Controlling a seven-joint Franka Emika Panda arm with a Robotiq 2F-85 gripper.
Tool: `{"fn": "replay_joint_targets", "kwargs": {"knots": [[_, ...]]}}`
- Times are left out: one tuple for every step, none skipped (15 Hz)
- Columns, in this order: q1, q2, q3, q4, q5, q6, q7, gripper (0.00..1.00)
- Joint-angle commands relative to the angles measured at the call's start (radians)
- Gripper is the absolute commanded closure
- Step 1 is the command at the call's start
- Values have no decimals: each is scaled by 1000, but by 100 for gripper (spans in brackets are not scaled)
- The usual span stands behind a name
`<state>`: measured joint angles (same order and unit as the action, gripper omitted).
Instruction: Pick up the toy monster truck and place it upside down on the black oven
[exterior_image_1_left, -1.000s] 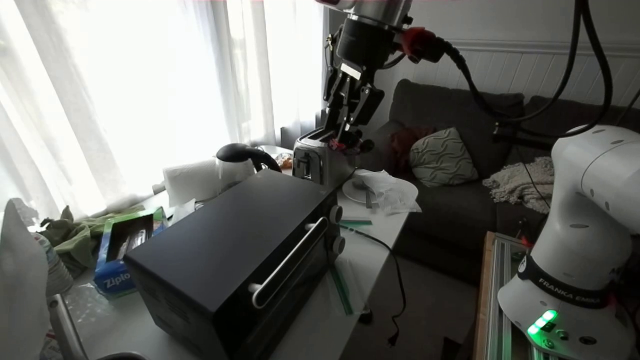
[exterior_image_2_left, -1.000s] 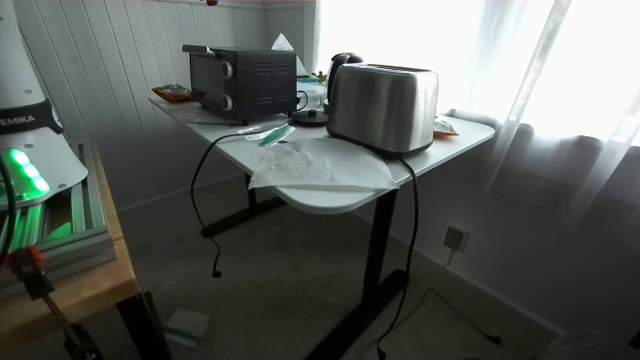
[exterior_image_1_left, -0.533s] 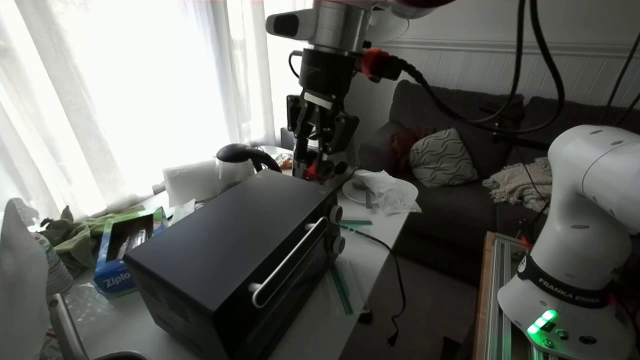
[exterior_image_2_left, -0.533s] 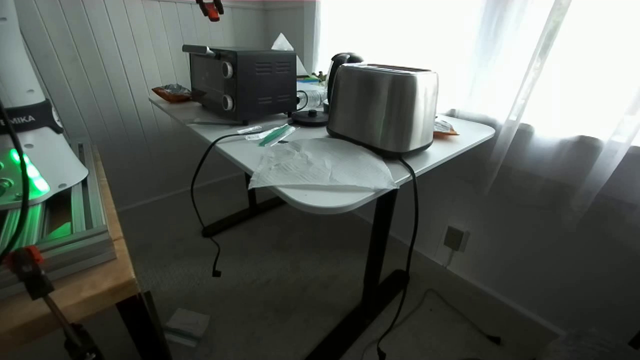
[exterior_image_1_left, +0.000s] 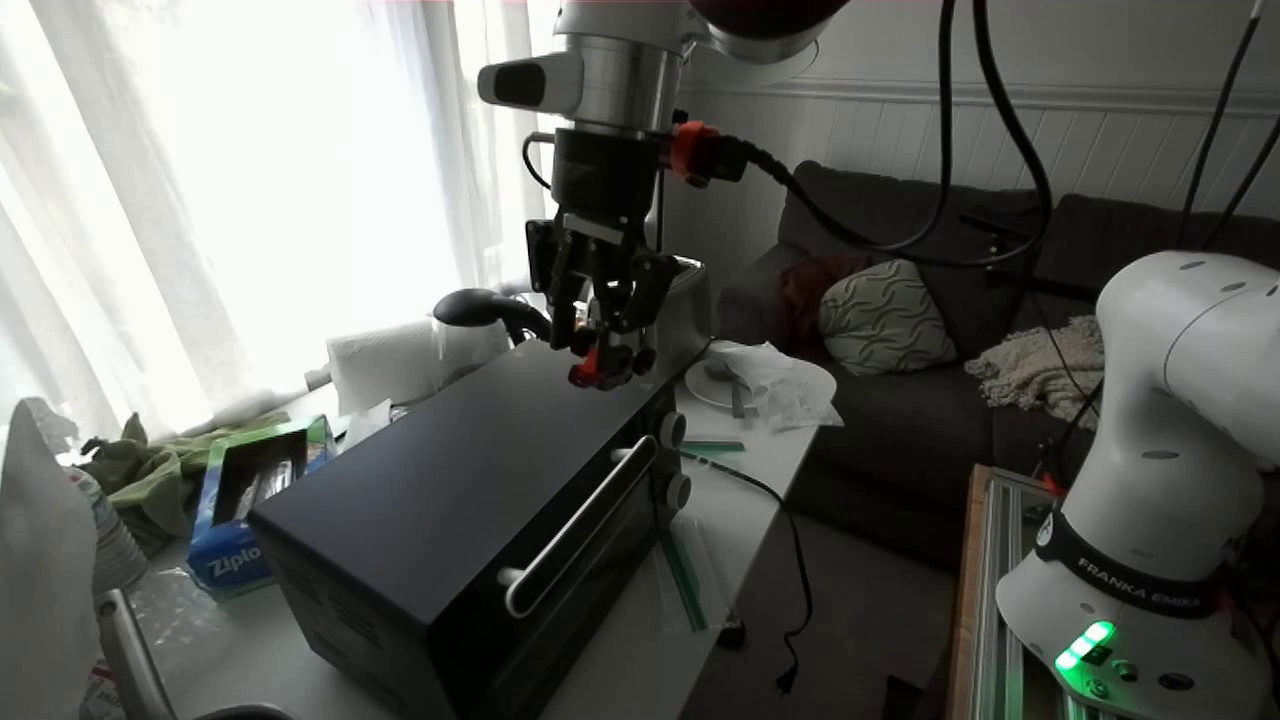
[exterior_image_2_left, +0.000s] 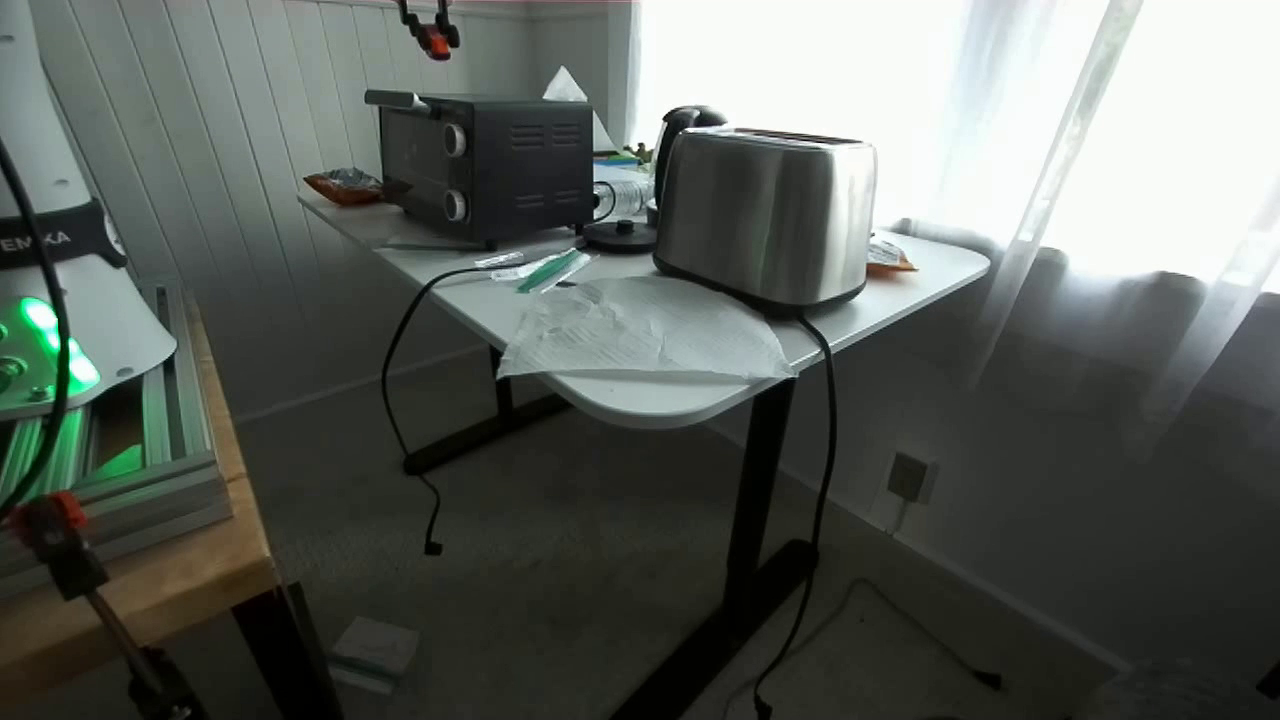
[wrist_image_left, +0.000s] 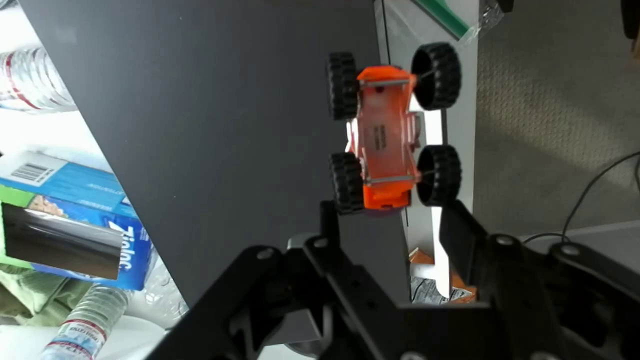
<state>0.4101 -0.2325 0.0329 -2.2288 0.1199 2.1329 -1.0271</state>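
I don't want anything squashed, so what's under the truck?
An exterior view shows a gap below the truck, then the oven. In the wrist view, the oven's top and handle show past the truck; the patch behind it is covered.

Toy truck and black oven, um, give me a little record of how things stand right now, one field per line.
Held: toy truck, gripper closed on it
Truck pose: upside down, orange underside facing the wrist camera
Truck position: higher than the black oven, with a visible gap
Placement on oven: not yet done
Support: white table under the oven
Also there: silver toaster on that table; blue box beside the oven
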Motion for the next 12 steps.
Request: {"fn": "replay_joint_targets", "kwargs": {"knots": [[-48,0,46,4,13,-4,-9,47],[-48,0,46,5,13,-4,-9,47],[-48,0,46,5,13,-4,-10,47],[-48,0,46,5,13,-4,-10,47],[-48,0,46,5,13,-4,-10,72],[-52,3,53,6,7,7,-6,72],[-56,12,63,12,5,18,-7,72],[-61,19,77,18,-8,34,-1,72],[-63,26,88,24,-13,49,-1,72],[-66,40,101,30,-23,64,6,72],[-66,50,110,35,-23,78,6,72],[-67,61,120,39,-29,95,6,72]]}}
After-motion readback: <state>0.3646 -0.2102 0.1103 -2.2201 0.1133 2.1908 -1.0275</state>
